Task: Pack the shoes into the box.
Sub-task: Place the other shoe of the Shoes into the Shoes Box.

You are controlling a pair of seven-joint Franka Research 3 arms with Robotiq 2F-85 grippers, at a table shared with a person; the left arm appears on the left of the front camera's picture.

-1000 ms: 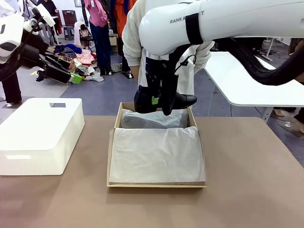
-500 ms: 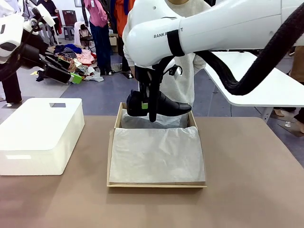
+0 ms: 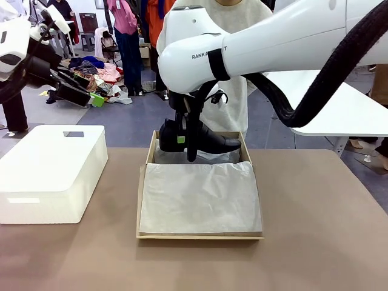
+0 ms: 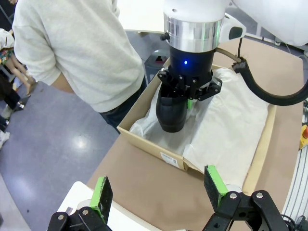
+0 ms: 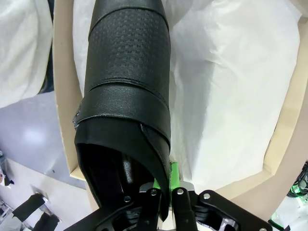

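Observation:
One black glossy shoe hangs toe to the right, just over the far end of the brown cardboard box. My right gripper is shut on the shoe's heel rim. White tissue paper lines the box. In the right wrist view the shoe points away from the gripper, above the tissue and the box wall. My left gripper is raised at the far left. Its green-padded fingers stand wide apart, and its wrist view looks down on the shoe and the box.
A large white plastic bin sits on the table's left side. A person in a cream sweater stands right behind the box's far end. A white table stands at the back right. Bare brown tabletop lies in front and right.
The right arm has shifted left and lowered the shoe from above the box's far wall to just over the tissue at its far end. The left arm has stayed still.

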